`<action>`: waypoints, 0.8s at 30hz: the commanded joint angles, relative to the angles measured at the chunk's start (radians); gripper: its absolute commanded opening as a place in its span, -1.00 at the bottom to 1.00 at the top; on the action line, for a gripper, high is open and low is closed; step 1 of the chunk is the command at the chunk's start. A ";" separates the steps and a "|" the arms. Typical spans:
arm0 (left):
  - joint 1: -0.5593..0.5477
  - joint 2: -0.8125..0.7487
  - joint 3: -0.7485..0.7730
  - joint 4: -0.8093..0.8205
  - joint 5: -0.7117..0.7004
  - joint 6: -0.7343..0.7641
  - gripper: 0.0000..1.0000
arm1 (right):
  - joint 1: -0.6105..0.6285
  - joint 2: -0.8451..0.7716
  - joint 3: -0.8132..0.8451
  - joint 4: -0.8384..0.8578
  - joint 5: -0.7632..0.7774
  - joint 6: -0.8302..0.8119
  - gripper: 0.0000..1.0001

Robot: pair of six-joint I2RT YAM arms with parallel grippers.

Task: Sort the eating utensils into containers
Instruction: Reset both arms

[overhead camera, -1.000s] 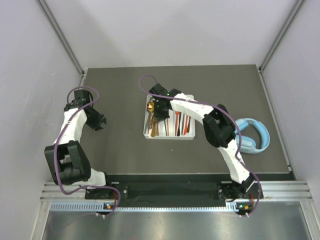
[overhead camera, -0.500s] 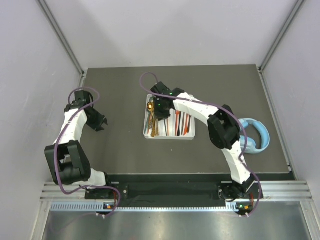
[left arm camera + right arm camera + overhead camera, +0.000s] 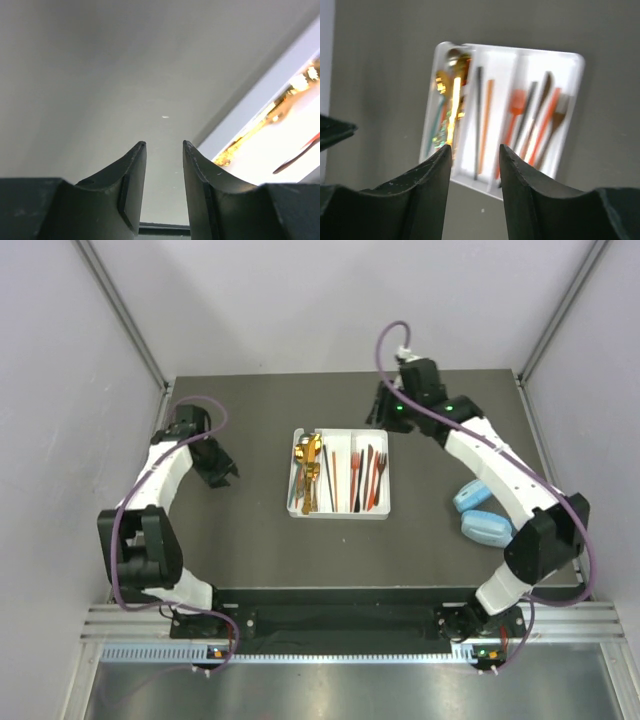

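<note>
1. White plastic made up the single tray (image 3: pixel 340 513), which sat in the middle of the dark surface (image 3: pixel 250 420). It was split into three long compartments, and all the utensils (image 3: pixel 368 475) in view lay inside it.
2. The left compartment held a heap of gold spoons (image 3: pixel 308 455) with something teal among them. At least two were gold, but the heap was too tangled and blurred to count further.
3. The middle compartment held two pieces, one black stick (image 3: pixel 478 115) and one orange stick (image 3: pixel 486 117), lying lengthwise side by side.
4. The right compartment held about five pieces, red-orange forks (image 3: pixel 512 117) and darker ones, all lying lengthwise.
5. One pair of light-blue headphones (image 3: pixel 486 528) lay on the surface well to the right of the tray, with two cups showing beside the right arm.
6. There were two grippers.
   - The left gripper (image 3: pixel 224 476) hung over bare surface well left of the tray, its fingers a little apart with nothing between them.
   - The right gripper (image 3: pixel 376 412) hung beyond the tray's far right corner, its fingers likewise apart and empty.
7. A second and half a second before, the right gripper had been down over the left compartment by the gold spoons. It had since swung clear to the far right. The left arm had shifted slightly farther back, and the tray had kept its place.
</note>
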 commanded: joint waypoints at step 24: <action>-0.253 0.187 0.300 -0.122 0.086 0.094 -0.17 | -0.440 -0.117 -0.198 -0.091 -0.286 -0.097 -0.10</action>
